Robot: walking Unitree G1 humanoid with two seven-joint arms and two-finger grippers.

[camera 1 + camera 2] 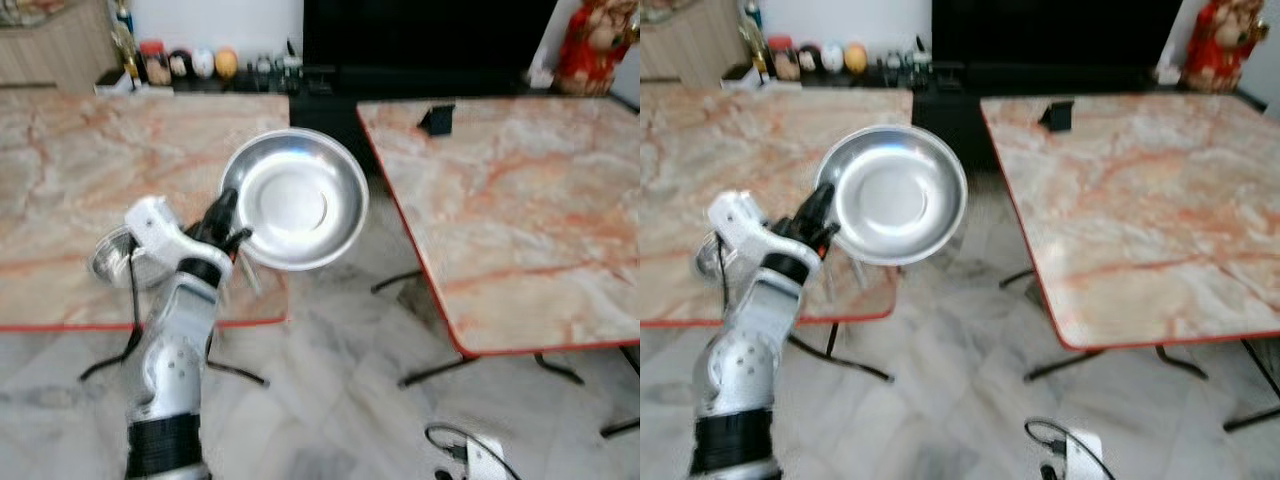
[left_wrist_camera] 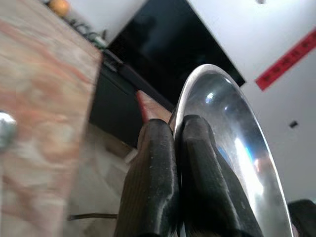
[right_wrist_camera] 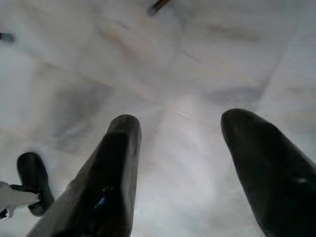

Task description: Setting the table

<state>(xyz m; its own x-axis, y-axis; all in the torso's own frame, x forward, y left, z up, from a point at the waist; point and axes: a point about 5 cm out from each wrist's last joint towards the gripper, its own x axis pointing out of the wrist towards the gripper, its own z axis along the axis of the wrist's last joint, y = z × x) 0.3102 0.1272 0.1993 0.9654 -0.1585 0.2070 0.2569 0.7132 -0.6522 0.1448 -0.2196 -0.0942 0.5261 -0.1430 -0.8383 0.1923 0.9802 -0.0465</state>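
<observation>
A round steel plate (image 1: 295,200) is held up in the air, tilted toward me, over the gap between two marble tables. My left gripper (image 1: 226,222) is shut on the plate's left rim; in the left wrist view its black fingers (image 2: 158,182) pinch the shiny rim (image 2: 232,143). The left table (image 1: 90,190) lies behind and beside my left arm. The right table (image 1: 520,210) stands to the right. My right gripper (image 3: 180,168) hangs low and open above the pale floor, nothing between its fingers.
A small steel bowl (image 1: 115,255) rests on the left table near its front edge, by my left wrist. A small dark object (image 1: 437,119) stands on the right table's far left corner. Bottles and jars (image 1: 185,62) line the back shelf. A red figurine (image 1: 593,45) stands far right.
</observation>
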